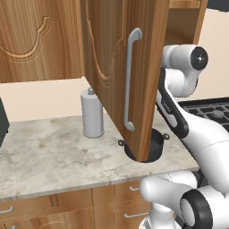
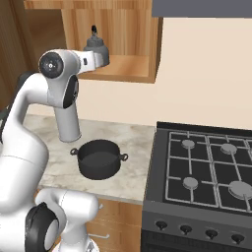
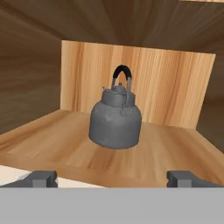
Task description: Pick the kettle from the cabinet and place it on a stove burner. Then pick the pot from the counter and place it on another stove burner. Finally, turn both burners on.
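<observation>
while the end effector (image 3: 111, 178) hangs released | kettle (image 3: 115, 117) on cabinet (image 3: 144, 151) shelf, frame centre, dead ahead between the tips, apart | handle arches upward

Two rear base views — left and right — look down over the pale marbled stone counter (image 1: 53, 152), sharing the low black round pot (image 2: 100, 158); hand view faces the open wooden cabinet (image 3: 131, 83) closely.

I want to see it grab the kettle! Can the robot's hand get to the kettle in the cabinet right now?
Probably yes. The cabinet door stands open, the kettle sits alone on the shelf, and the open end effector faces it with nothing between.
</observation>
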Controlling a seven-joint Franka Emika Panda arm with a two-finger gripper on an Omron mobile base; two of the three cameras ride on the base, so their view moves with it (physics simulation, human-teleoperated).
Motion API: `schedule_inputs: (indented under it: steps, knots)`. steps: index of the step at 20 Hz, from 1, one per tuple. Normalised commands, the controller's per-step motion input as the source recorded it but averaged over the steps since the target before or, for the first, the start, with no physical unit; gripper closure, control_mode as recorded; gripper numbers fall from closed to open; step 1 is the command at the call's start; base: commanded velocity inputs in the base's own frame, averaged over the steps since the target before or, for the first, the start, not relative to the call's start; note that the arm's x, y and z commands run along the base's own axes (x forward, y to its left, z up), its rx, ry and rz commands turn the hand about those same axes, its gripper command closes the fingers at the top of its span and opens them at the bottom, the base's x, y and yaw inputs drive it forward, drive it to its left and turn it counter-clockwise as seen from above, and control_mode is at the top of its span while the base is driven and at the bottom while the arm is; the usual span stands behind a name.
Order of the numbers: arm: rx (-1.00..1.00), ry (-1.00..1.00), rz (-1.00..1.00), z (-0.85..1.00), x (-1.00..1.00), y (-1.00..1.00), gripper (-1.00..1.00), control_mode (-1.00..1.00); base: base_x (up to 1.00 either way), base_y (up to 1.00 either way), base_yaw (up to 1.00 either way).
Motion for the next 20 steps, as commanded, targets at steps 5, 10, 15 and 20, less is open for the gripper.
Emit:
schedule_inputs:
  steps: [5, 10, 15, 20]
  knots:
    - [0.0, -0.11, 0.0, 0.03, 0.03, 0.0, -1.0, -1.0, 0.0, 0.0, 0.0]
    - [0.0, -0.14, 0.0, 0.03, 0.02, 0.0, -1.0, -1.0, 0.0, 0.0, 0.0]
    - [0.0, -0.1, 0.0, 0.02, 0.0, 0.0, -1.0, -1.0, 0.0, 0.0, 0.0]
    - [0.0, -0.06, 0.0, 0.04, 0.03, 0.01, -1.0, -1.0, 0.0, 0.0, 0.0]
